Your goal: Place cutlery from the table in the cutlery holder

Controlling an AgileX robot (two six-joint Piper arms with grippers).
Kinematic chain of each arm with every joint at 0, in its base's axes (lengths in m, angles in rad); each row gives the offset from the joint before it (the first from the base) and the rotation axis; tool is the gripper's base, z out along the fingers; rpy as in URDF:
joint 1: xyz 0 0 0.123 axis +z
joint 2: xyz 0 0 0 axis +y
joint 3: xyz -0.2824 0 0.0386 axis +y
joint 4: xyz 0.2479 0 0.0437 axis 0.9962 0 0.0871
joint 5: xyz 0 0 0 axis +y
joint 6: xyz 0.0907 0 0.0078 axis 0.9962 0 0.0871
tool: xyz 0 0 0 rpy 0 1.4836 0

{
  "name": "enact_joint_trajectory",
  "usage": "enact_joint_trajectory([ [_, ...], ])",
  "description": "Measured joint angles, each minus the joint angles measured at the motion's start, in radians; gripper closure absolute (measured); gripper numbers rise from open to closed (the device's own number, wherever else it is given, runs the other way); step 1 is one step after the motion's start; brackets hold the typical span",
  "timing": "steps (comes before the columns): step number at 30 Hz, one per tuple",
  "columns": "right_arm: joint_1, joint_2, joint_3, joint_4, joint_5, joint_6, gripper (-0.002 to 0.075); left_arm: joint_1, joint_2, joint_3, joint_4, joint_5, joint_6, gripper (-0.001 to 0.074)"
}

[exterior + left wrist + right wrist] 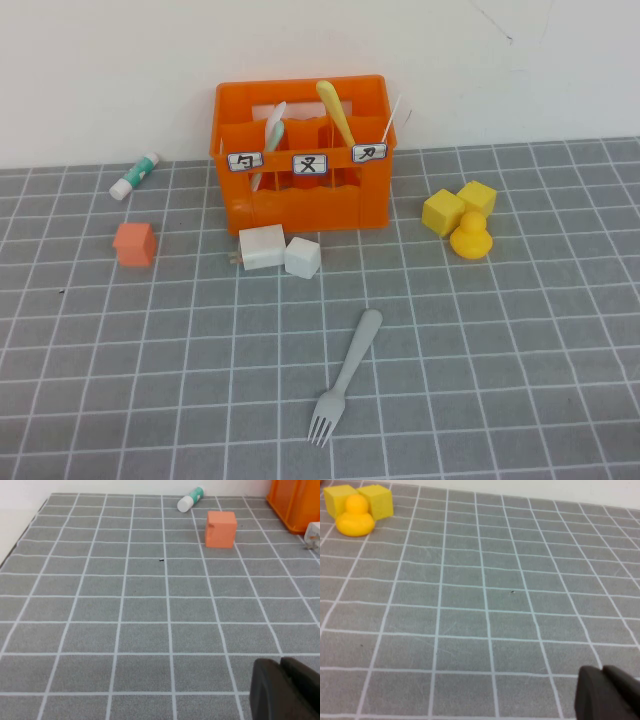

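**A:** Looking down from the high view, what is there?

**B:** Neither of my pincers shows here. The fork [345, 375] lies flat on the table [520, 380], tines toward my side, handle angled away toward the cutlery holder [300, 160]. That orange crate already stands a yellow-handled utensil [336, 108] and a pale mint utensil [270, 135] upright. Its three white labels [310, 163] carry black symbols I cannot read as words.

**A:** How will the fork handle?

**B:** I judge it light, stiff plastic, smooth and likely to slip. I would pinch mid-handle, across its narrow width.

**A:** And the left wrist view?

**B:** My left gripper [285, 690] shows only as a dark edge low over bare table; I cannot tell whether it is spread. Beyond it sit an orange cube [220, 528], a white-and-green tube [190, 499] and a corner of the crate. No fork.

**A:** The right wrist view?

**B:** My right gripper [607, 695] is again a dark edge, state unclear. Well beyond it stand a yellow duck [355, 519] and yellow blocks [375, 499]. No fork either.
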State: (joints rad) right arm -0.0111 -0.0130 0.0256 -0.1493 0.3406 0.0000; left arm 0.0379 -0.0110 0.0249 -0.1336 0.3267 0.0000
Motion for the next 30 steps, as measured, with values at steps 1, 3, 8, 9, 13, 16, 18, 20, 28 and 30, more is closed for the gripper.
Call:
enact_joint_trajectory([
  [1, 0.0, 0.0, 0.0, 0.0, 0.0, 0.0, 0.0729, 0.0, 0.0, 0.0, 0.0, 0.0, 0.0, 0.0736],
  [3, 0.0, 0.0, 0.0, 0.0, 0.0, 0.0, 0.0729, 0.0, 0.0, 0.0, -0.003, 0.0, 0.0, 0.0736],
  [8, 0.0, 0.0, 0.0, 0.0, 0.0, 0.0, 0.0729, 0.0, 0.0, 0.0, -0.007, 0.0, 0.0, 0.0736],
  [9, 0.0, 0.0, 0.0, 0.0, 0.0, 0.0, 0.0729, 0.0, 0.0, 0.0, -0.007, 0.0, 0.0, 0.0736],
  [13, 0.0, 0.0, 0.0, 0.0, 0.0, 0.0, 0.0729, 0.0, 0.0, 0.0, -0.009, 0.0, 0.0, 0.0736],
  [16, 0.0, 0.0, 0.0, 0.0, 0.0, 0.0, 0.0729, 0.0, 0.0, 0.0, -0.009, 0.0, 0.0, 0.0736],
  [18, 0.0, 0.0, 0.0, 0.0, 0.0, 0.0, 0.0729, 0.0, 0.0, 0.0, -0.009, 0.0, 0.0, 0.0736],
  [20, 0.0, 0.0, 0.0, 0.0, 0.0, 0.0, 0.0729, 0.0, 0.0, 0.0, -0.009, 0.0, 0.0, 0.0736],
  [28, 0.0, 0.0, 0.0, 0.0, 0.0, 0.0, 0.0729, 0.0, 0.0, 0.0, -0.125, -0.013, 0.0, 0.0736],
  [30, 0.0, 0.0, 0.0, 0.0, 0.0, 0.0, 0.0729, 0.0, 0.0, 0.004, -0.239, -0.047, 0.0, 0.0736],
])
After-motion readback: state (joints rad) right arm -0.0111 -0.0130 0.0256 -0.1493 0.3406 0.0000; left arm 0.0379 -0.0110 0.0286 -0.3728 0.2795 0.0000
